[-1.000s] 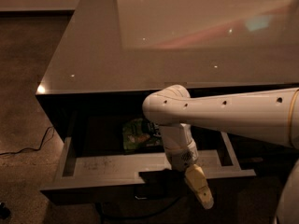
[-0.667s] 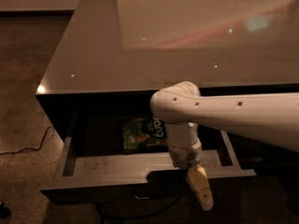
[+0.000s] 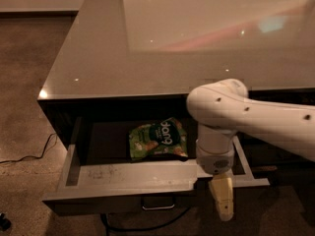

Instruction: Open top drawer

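Note:
The top drawer (image 3: 123,180) stands pulled well out from under the glossy counter, showing light grey walls and a scuffed grey floor. Its dark front faces down and towards me, with the small loop handle (image 3: 158,206) at the lower middle. My gripper (image 3: 221,200) hangs from the white arm (image 3: 246,114) just in front of the drawer's right front edge, to the right of the handle and not on it. It holds nothing that I can see.
A green snack bag (image 3: 157,139) lies at the back middle of the drawer. The counter top (image 3: 162,38) spans the upper view. A dark cable (image 3: 29,156) runs over the carpet at the left. Another dark drawer front (image 3: 275,154) sits at the right.
The arm's wrist and elbow have shifted to the right, uncovering more of the snack bag. The drawer stays about as far out as before.

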Action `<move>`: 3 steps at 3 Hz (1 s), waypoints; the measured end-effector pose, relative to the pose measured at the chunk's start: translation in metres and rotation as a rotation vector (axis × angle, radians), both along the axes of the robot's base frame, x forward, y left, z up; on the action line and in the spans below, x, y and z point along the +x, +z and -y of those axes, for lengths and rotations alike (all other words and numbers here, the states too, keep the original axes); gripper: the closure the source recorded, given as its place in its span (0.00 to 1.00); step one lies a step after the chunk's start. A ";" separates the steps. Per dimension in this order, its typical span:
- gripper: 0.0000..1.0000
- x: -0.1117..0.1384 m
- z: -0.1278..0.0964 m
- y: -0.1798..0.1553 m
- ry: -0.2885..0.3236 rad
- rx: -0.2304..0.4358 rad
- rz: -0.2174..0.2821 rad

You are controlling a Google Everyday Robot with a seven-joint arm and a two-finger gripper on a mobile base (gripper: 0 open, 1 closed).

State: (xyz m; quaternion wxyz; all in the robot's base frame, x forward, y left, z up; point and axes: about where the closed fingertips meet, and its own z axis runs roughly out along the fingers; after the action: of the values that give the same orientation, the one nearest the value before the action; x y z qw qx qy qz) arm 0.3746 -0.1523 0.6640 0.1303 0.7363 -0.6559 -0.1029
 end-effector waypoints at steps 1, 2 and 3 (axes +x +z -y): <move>0.00 0.014 0.016 0.013 -0.091 0.024 0.091; 0.00 0.026 0.026 0.030 -0.153 0.055 0.174; 0.00 0.026 0.026 0.030 -0.155 0.056 0.176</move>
State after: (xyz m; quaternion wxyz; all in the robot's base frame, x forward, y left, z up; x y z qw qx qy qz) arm 0.4009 -0.1785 0.6941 0.0430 0.6931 -0.7165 -0.0660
